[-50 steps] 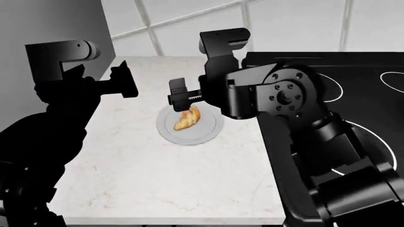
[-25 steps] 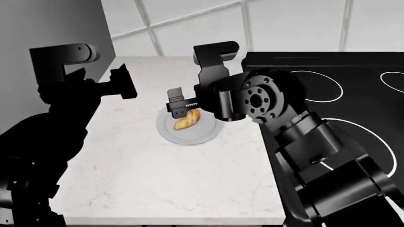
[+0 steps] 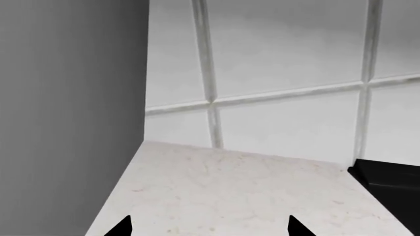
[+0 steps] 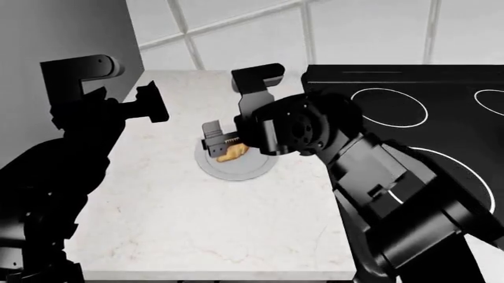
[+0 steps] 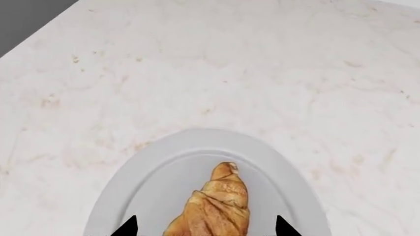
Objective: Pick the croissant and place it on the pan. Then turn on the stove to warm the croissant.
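The croissant (image 5: 211,209) lies on a round white plate (image 5: 144,196) that sits on the pale marble worktop (image 4: 197,218), near the worktop's edge beside the stove (image 4: 409,135). In the head view the right tool (image 4: 214,141) hangs low over the plate, right above the croissant (image 4: 231,154), and partly hides it. In the right wrist view its two dark fingertips (image 5: 126,227) stand spread, one on each side of the pastry and not touching it, with the tapered end pointing away from the camera. The left tool (image 4: 151,105) hovers above the worktop near the grey side wall (image 4: 63,35), well apart from the plate. Its tips are spread too, with nothing between them, and they face the tiled back wall (image 3: 288,64). Of the stove, the black glass top with white-ringed burners shows.
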{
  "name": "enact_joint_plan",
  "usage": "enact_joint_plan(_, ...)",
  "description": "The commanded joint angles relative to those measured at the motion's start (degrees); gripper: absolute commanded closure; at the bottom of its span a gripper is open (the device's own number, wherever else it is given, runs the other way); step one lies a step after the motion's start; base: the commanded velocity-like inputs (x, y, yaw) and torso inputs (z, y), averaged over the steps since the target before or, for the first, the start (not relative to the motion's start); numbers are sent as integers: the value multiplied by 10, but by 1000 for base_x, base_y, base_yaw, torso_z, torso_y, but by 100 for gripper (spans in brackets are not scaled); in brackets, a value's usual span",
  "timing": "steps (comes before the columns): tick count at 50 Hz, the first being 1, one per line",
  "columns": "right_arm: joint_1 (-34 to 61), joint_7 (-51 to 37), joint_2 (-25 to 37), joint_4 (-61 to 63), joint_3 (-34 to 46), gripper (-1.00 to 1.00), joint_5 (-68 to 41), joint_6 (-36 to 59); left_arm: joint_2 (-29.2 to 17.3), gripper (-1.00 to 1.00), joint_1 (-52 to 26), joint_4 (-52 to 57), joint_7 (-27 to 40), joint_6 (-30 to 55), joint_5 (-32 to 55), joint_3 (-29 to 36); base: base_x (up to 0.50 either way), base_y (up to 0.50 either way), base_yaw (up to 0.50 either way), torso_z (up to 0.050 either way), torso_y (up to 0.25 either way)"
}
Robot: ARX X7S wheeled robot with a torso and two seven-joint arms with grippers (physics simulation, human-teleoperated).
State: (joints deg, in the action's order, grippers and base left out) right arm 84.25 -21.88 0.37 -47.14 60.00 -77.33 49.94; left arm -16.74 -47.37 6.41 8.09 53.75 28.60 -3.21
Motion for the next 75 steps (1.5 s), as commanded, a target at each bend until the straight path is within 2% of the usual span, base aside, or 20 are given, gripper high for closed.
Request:
enact_joint_plan(1,22,18,-3,-36,112,-100,-86,-50,0,-100,-5,-22,-4,-14,-5,6,0,0,0,0,0)
enact_joint_plan(18,35,24,-3,-58,227,-100,-218,-106,-2,-100,-8,-47,-6,-28,-10,11,0,0,0,0,0)
enact_joint_plan(29,37,2,-3,-53,275,-100,-298,-142,-2,-100,-6,-63,-9,-42,-13,15,0,0,0,0,0)
enact_joint_plan(42,40,11,-4,-54,313,-100,-311,-159,-2,-100,-9,-88,-15,-59,-16,18,0,0,0,0,0)
enact_joint_plan(64,31,25,-4,-53,314,-100,-288,-147,-5,-100,-15,-102,-14,-65,-16,22,0,0,0,0,0)
enact_joint_plan(65,31,26,-4,-52,314,100,-287,-147,-4,-100,-14,-101,-14,-65,-16,22,0,0,0,0,0)
enact_joint_plan(75,35,28,-4,-47,313,100,-278,-150,-6,-100,-13,-93,-10,-59,-11,21,0,0,0,0,0)
